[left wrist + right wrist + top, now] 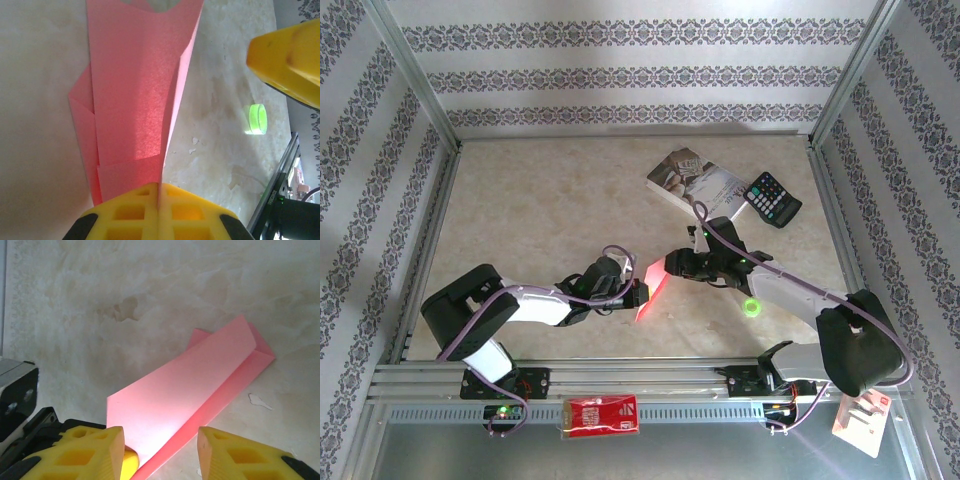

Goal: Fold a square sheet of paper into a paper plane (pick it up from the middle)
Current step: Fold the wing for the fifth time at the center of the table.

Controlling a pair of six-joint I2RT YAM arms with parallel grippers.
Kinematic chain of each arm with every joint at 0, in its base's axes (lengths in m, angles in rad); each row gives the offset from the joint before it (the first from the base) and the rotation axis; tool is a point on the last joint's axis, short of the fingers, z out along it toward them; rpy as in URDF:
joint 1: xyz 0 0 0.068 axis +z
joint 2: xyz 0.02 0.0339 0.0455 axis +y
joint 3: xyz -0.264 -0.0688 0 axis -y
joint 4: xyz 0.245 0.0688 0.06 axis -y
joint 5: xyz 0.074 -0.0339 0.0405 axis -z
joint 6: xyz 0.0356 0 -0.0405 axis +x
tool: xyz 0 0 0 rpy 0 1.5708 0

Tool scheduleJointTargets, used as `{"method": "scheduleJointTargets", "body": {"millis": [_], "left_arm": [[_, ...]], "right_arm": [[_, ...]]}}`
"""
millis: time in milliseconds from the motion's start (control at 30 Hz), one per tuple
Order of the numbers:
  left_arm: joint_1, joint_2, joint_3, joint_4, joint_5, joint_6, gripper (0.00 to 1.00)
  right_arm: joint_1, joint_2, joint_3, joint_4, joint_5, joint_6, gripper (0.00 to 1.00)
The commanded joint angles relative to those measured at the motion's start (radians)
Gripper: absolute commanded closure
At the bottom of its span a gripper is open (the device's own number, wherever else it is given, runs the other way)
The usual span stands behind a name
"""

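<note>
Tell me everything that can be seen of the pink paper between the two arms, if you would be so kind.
The pink paper is thin, matte and pink-red, already folded lengthwise into a long narrow shape with overlapping flaps and a sharp crease. Light glows through it. The left tool is shut on one end; the far end seems to rest on the beige table. The right tool stands open, a finger at each side of the paper; whether it touches is unclear.
</note>
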Motion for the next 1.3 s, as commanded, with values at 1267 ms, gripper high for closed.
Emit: {"method": "scheduleJointTargets", "body": {"millis": [1267], "left_arm": [[0.071,0.146,-0.080,0.266,0.111,-0.220,1.00]], "right_arm": [[0.147,0.117,0.055,0.030,0.050,-0.201,0.65]]}}
